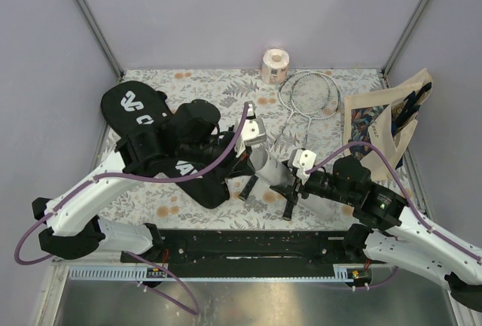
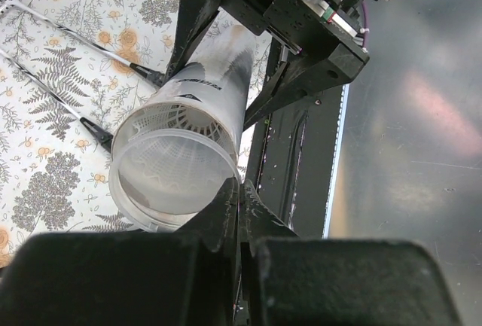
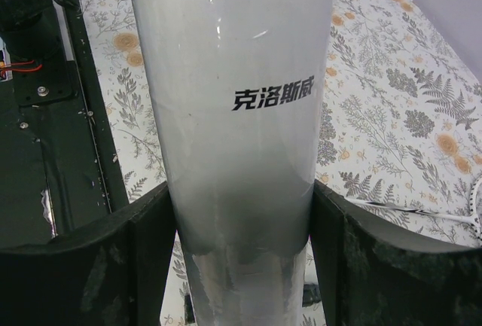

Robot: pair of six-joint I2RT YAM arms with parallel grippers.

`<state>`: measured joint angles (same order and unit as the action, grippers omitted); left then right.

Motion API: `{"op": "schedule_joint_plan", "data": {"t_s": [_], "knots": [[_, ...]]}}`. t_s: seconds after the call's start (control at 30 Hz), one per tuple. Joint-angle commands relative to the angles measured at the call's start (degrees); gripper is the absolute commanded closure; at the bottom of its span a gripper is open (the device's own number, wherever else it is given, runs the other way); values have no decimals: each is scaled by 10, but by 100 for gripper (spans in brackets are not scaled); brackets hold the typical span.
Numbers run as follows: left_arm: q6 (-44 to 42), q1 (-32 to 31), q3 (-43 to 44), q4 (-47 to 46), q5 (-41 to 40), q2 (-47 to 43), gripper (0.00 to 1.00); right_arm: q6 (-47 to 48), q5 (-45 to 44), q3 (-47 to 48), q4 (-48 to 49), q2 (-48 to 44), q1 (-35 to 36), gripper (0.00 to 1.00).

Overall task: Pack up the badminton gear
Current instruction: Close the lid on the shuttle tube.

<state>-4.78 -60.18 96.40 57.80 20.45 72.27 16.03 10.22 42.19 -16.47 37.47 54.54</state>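
Held up over mid-table (image 1: 203, 85): tube (image 3: 241, 115) clamped mid-body in right pincer (image 3: 241, 205), mouth toward 10 o'clock. Left pincer (image 2: 237, 213) closed at mouth rim; hold on wall unclear. Expect light, slick, thin, crushable plastic. You squeeze gently, mid-body.

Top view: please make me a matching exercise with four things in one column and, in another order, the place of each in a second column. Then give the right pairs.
Things:
1 tube
2 rackets
3 paper roll
4 tote bag

Places:
A at the far edge of the table, near the middle
B at the right edge of the table
C gripped by the right hand
D lying flat, heads side by side

Pairs: 1-C; 2-D; 3-A; 4-B
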Motion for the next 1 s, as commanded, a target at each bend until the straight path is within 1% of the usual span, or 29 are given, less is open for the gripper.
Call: {"op": "schedule_joint_plan", "data": {"t_s": [0.0, 0.13, 0.3, 0.63, 0.77, 0.97], "knots": [[17, 6, -2, -43, -2, -20, 100, 6, 2, 18, 33, -13, 3, 61], [46, 13, -51, -120, -17, -56, 100, 8, 1, 15, 29, -11, 3, 61], [76, 20, -69, -160, -13, -67, 100, 9, 3, 15, 29, -10, 3, 61], [106, 23, -83, -182, 64, -46, 100, 11, 3, 17, 33, -5, 3, 61], [109, 23, -97, -178, 70, -42, 100, 10, 1, 18, 35, -6, 3, 61], [97, 23, -91, -148, 51, -42, 100, 12, -6, 16, 36, -9, 3, 61]]}}
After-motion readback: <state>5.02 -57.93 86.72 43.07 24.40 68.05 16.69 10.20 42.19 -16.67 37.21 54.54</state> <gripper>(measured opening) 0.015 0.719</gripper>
